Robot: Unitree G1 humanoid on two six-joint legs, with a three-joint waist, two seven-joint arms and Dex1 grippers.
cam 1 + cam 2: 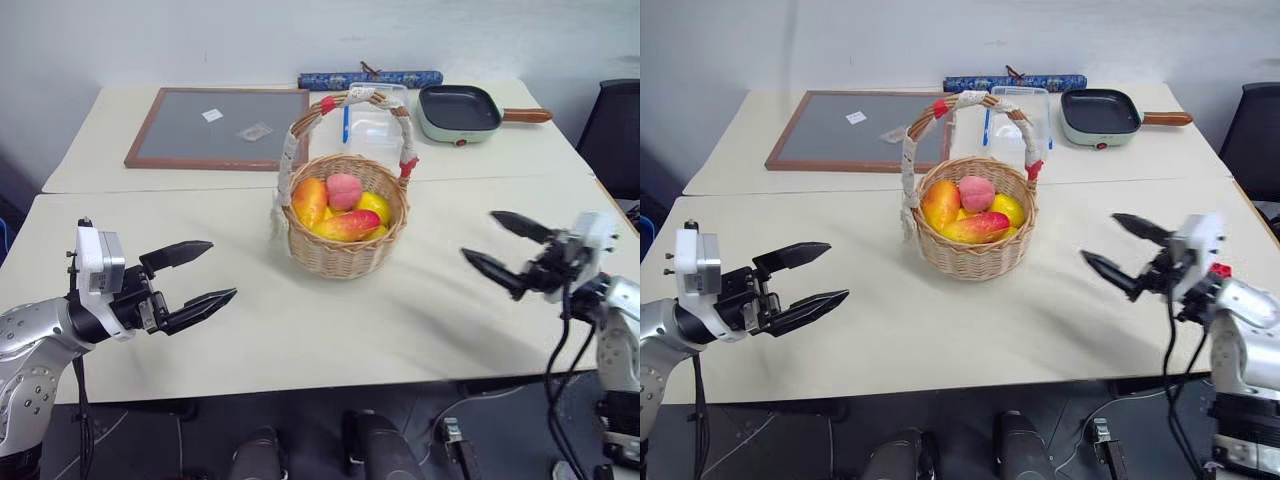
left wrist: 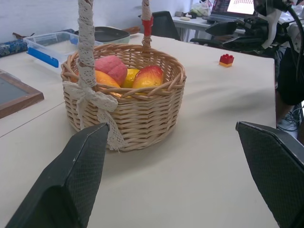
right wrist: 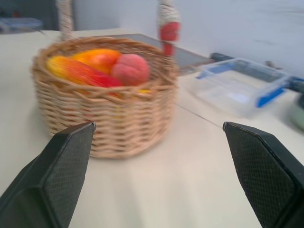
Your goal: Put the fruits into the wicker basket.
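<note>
Several fruits (image 1: 343, 205), a pink one among mango-like ones, are lying inside the wicker basket (image 1: 345, 250) at table (image 1: 300, 320) centre, while the left pincer (image 1: 195, 275) at eight o'clock and right pincer (image 1: 505, 250) at four o'clock are hovering wide open and empty, suggesting loading is complete.

**Even indoor light, one soft view**

Head views were bright and sharp, with soft shadows under the wicker basket (image 1: 346, 232). The tabletop (image 1: 300, 320) showed no glare. Right wrist view was blurred throughout, worst at upper right; left wrist view was crisp.
</note>
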